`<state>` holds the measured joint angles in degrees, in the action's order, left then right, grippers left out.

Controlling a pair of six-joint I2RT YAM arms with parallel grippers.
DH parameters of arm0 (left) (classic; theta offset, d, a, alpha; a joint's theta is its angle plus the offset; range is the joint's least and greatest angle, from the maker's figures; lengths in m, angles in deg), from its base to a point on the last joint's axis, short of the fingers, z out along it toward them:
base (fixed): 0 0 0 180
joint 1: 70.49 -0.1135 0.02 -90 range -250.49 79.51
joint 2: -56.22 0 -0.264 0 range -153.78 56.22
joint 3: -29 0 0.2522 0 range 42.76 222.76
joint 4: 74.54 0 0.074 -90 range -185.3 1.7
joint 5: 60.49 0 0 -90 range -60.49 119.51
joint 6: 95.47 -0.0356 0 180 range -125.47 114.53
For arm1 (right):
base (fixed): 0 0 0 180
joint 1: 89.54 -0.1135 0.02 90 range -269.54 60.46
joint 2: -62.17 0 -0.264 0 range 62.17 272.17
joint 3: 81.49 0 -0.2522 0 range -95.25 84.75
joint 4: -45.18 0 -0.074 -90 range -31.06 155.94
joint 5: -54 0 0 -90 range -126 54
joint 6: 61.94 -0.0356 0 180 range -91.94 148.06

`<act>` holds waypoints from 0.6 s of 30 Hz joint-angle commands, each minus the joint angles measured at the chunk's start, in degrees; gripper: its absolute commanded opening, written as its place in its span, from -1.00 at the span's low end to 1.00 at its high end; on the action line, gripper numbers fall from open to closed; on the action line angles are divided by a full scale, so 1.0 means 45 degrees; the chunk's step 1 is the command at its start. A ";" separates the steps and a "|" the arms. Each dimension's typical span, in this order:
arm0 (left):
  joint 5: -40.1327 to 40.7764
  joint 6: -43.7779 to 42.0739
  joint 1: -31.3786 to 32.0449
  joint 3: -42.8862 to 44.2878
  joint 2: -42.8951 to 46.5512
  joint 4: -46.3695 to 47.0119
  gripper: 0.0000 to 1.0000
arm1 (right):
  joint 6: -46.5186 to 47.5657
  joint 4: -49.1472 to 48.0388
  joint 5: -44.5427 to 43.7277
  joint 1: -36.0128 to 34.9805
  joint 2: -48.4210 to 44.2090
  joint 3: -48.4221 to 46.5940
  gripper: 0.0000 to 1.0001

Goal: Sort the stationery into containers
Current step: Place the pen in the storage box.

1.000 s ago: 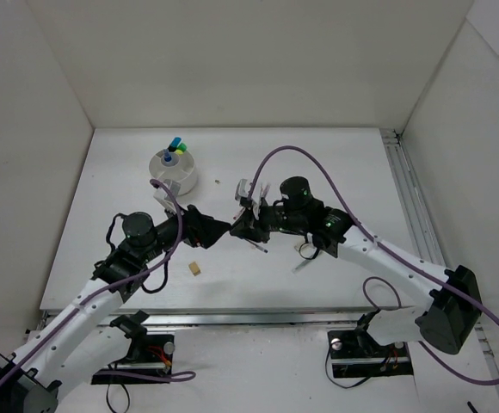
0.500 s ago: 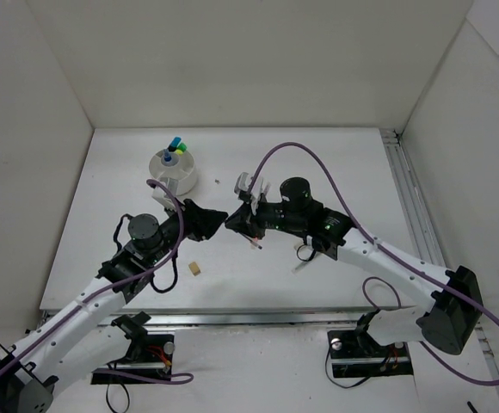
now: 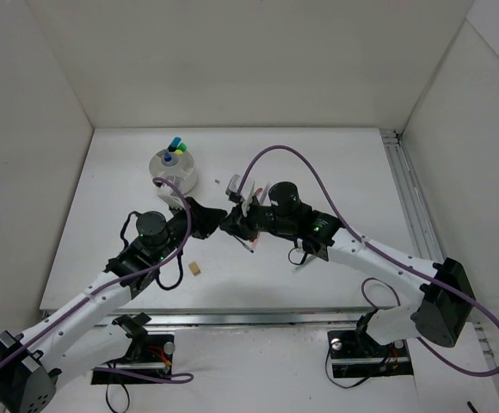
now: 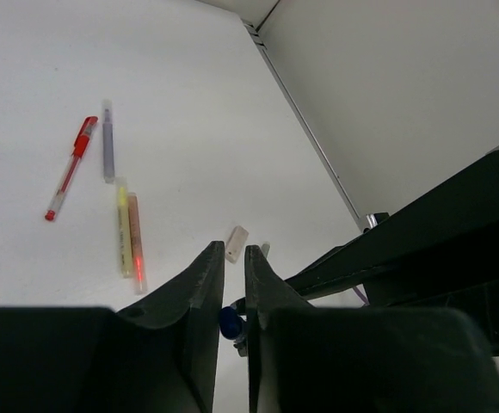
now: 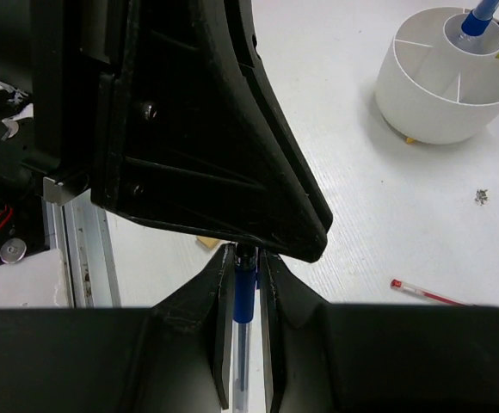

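Observation:
A blue pen (image 5: 244,297) is held above the table's middle by both grippers. My right gripper (image 5: 246,249) is shut on its barrel. My left gripper (image 4: 233,249) meets it tip to tip and is shut on the pen's blue capped end (image 4: 230,321). In the top view the left gripper (image 3: 218,222) and the right gripper (image 3: 233,222) touch, hiding part of the pen. The round white bowl (image 3: 185,181) with inner dividers stands at the back left. It holds a blue pen and highlighters with yellow and green ends (image 3: 175,144).
On the table lie a red pen (image 4: 69,176), a grey pen (image 4: 107,151), a cream stick (image 4: 123,228), a reddish pen (image 4: 135,243) and a pale eraser (image 4: 237,243). A beige eraser (image 3: 195,268) sits near the left arm. The bowl (image 5: 443,95) shows at the right wrist view's top right.
My left gripper has closed from open onto the blue pen's end. The right gripper has shifted a little left, still gripping the pen.

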<state>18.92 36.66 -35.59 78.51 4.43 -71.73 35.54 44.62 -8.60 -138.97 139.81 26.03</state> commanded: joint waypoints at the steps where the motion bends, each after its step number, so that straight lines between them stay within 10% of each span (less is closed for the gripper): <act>1: 0.0107 -0.0241 0.0078 0.0357 0.0043 0.0691 -1.00 | -0.0198 -0.1269 -0.0306 -0.0129 -0.0185 -0.0798 -1.00; 9: 0.1022 -0.0573 0.0078 0.0162 0.0707 0.0730 -1.00 | -0.1232 -0.1113 -0.1772 -0.0148 -0.0010 -0.1227 -0.76; 18: 0.3756 -0.1743 0.0078 0.0998 0.0845 -0.0010 -1.00 | -0.1527 -0.0157 -0.2065 -0.0149 0.0226 -0.1931 0.52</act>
<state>28.95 32.62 -35.48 78.55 7.77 -72.62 29.34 45.27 -16.14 -139.82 141.26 20.85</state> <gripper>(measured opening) 0.093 0.720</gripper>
